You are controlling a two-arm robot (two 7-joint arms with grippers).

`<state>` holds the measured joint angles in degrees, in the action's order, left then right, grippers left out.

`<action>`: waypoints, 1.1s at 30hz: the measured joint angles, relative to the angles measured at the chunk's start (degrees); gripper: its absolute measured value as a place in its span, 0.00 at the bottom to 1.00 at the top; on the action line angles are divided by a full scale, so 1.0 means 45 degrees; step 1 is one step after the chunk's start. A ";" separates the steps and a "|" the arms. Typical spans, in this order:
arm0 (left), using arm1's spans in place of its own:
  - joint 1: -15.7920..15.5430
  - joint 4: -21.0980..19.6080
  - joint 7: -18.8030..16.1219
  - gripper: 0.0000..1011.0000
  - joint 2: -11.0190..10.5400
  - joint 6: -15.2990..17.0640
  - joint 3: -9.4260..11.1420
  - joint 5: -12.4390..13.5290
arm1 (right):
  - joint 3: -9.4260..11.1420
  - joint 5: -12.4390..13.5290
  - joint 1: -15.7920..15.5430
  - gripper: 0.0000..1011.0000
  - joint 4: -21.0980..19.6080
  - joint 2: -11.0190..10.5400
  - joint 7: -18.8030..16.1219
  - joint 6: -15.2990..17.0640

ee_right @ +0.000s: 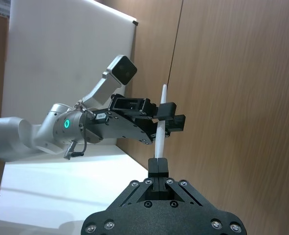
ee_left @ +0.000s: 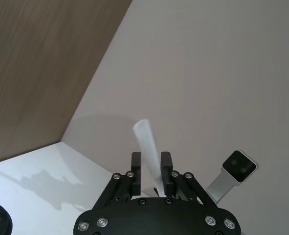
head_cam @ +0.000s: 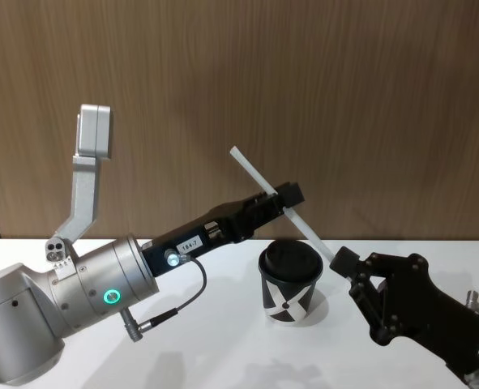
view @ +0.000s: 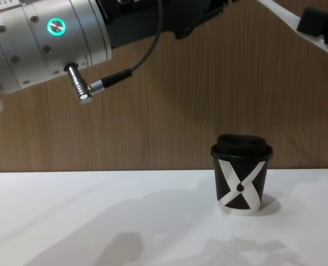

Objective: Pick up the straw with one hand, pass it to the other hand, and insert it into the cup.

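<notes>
The white straw (head_cam: 271,189) slants in the air above the cup, held at its lower end. My left gripper (head_cam: 286,197), long and black on a silver wrist with a green ring light, is closing on the straw's middle; its fingers (ee_left: 136,165) are still open around the straw (ee_left: 147,142). Lower right, my small blocky right gripper (head_cam: 340,261) is shut on the straw's lower end, seen as the straw (ee_right: 161,132) rising from the right gripper (ee_right: 159,165). The black cup (head_cam: 289,284) with a white X stands upright on the table under the straw, lid on, also in the chest view as the cup (view: 241,177).
The white table (head_cam: 207,332) stretches left of the cup, with a wooden wall (head_cam: 320,81) behind. A dark cable (head_cam: 182,301) with a metal plug hangs below the left wrist. A silver camera bracket (head_cam: 89,154) rises above that wrist.
</notes>
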<state>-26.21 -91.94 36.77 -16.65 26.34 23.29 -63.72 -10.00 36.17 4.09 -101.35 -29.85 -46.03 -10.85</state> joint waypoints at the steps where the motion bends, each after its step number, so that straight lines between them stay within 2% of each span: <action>1: -0.0002 0.0002 -0.0004 0.25 0.0001 0.0000 0.0001 0.0001 | 0.0000 -0.0001 0.0000 0.00 0.0000 0.0000 0.0000 0.0000; 3: -0.0007 0.0005 -0.0012 0.18 0.0004 0.0000 0.0004 0.0001 | -0.0001 -0.0001 -0.0001 0.00 0.0000 0.0000 0.0000 0.0000; 8: -0.0013 0.0013 -0.0022 0.08 0.0006 0.0000 0.0013 0.0001 | 0.0000 0.0000 0.0000 0.00 0.0000 0.0000 0.0001 0.0000; 18: -0.0024 0.0024 -0.0035 0.02 0.0005 0.0002 0.0017 0.0004 | 0.0000 0.0000 0.0000 0.00 0.0000 0.0000 0.0001 0.0000; 27: -0.0028 0.0024 -0.0049 0.01 0.0005 0.0003 0.0014 0.0005 | 0.0000 0.0000 0.0000 0.00 0.0000 0.0000 0.0000 -0.0001; 33: -0.0028 0.0025 -0.0058 0.01 0.0004 0.0000 0.0005 0.0003 | 0.0000 0.0001 0.0000 0.11 0.0000 0.0000 -0.0002 -0.0002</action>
<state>-26.34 -91.83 36.51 -16.63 26.34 23.31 -63.70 -9.99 36.18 4.09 -101.35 -29.85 -46.04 -10.85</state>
